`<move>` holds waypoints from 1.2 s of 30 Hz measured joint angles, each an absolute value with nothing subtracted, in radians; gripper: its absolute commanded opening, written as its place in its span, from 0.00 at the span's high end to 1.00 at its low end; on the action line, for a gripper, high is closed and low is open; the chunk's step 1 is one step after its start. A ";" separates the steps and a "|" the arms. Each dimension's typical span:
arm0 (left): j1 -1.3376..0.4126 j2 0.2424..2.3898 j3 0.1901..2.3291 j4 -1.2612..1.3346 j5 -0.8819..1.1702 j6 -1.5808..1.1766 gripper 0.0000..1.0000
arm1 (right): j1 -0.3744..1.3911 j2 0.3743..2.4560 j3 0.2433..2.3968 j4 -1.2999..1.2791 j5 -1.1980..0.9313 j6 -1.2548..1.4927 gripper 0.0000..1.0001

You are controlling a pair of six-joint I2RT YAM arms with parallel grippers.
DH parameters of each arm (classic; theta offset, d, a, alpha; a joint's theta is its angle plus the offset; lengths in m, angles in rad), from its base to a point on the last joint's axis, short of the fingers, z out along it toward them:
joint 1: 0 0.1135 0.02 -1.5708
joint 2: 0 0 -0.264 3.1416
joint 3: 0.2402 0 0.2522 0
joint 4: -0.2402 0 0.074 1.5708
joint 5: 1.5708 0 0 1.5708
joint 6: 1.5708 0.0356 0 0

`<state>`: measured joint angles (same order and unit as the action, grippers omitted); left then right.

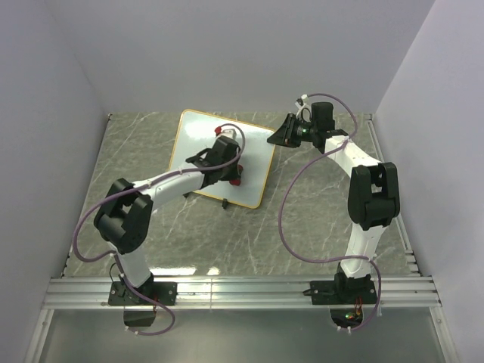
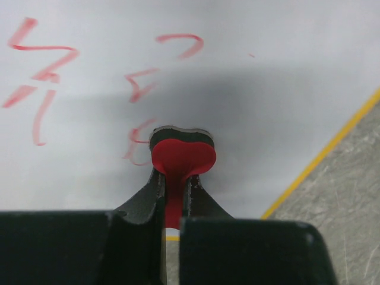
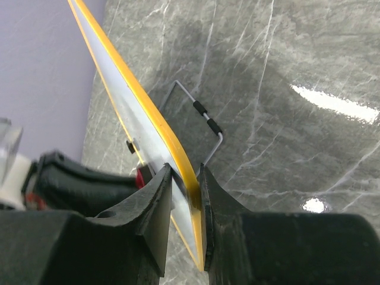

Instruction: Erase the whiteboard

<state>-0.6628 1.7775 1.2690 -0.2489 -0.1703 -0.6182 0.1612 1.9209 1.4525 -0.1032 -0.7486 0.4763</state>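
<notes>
Progress seems slight: my left gripper (image 2: 175, 184) clamps the eraser (image 2: 181, 157) beside unwiped red marks (image 2: 41, 65), my right gripper (image 3: 185, 184) pinching the whiteboard (image 3: 119, 101).

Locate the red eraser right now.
Centre of the left wrist view: the red eraser sits pinched in the left fingers, against the whiteboard, just right of the red marks and left of the yellow rim.

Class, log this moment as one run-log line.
left fingers: shut on red eraser | right fingers: shut on whiteboard rim | red marks: unerased, beside eraser
</notes>
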 measured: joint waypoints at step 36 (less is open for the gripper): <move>-0.554 2.019 1.803 -0.496 -0.129 -0.568 1.00 | 0.164 1.907 1.440 -0.137 -0.727 0.479 1.00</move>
<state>-0.5541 2.0190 1.8027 -0.4961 -0.1291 -0.5682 0.1638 1.9072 1.4403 -0.1371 -0.7269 0.4786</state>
